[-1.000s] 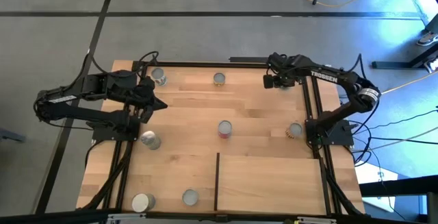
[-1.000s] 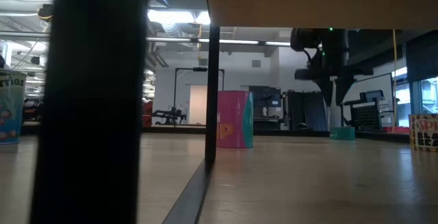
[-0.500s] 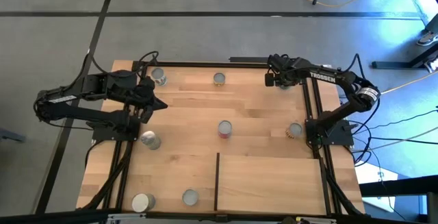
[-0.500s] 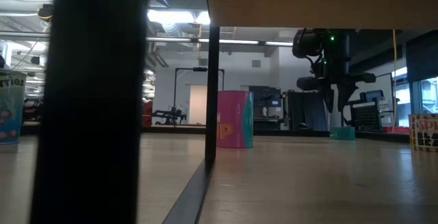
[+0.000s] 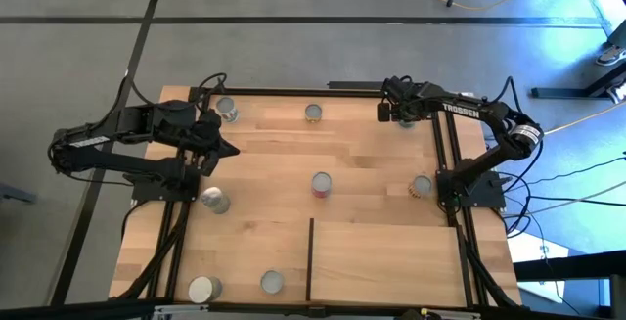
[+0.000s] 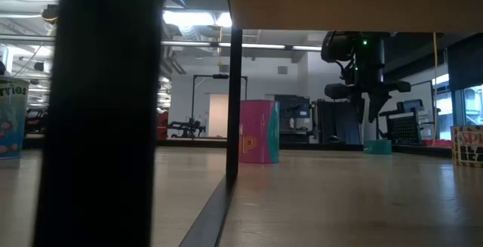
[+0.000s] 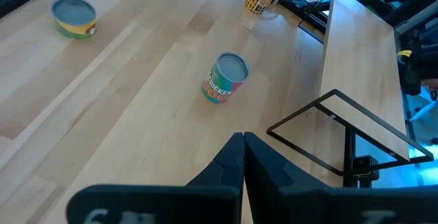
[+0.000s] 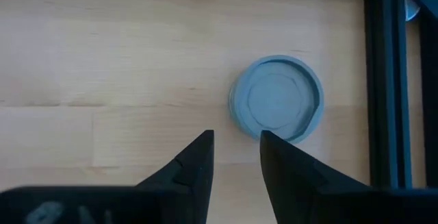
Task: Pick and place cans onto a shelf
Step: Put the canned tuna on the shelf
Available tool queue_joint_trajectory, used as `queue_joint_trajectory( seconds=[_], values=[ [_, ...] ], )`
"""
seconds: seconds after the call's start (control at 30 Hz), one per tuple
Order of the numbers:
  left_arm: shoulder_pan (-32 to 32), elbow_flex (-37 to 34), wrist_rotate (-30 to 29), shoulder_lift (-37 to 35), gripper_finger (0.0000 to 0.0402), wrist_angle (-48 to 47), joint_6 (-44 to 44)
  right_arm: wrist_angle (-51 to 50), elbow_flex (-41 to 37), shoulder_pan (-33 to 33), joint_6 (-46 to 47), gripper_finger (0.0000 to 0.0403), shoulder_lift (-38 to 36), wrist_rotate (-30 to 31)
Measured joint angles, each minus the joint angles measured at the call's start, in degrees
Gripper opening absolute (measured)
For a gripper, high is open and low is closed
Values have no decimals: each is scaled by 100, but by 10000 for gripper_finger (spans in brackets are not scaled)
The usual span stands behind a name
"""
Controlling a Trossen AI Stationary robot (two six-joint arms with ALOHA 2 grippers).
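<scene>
the right gripper (image 8: pixel 234 157) hangs above a flat can (image 8: pixel 277 106) in the table corner far from the shelf (image 5: pixel 386 259), fingers parted only narrowly, likely lining up a grasp. the left gripper (image 7: pixel 242 157), pinched closed and empty, waits across the table from the shelf, facing the red-labelled can (image 7: pixel 224 78).

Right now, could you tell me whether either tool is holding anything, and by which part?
Nothing is held. The right tool hovers open above a round grey-topped metal can; the left tool is shut on nothing.
</scene>
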Motion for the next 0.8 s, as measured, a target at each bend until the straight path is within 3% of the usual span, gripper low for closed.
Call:
queue_joint_trajectory(
  seconds=[0.3, 0.8],
  values=[
    [0, 0, 1, 0, 0, 0, -5, -93, 0, 0, 15, 122, 311, -96],
    [0, 0, 0, 0, 0, 2, -35, 78, 0, 0, -17, 122, 1002, 282]
  ],
)
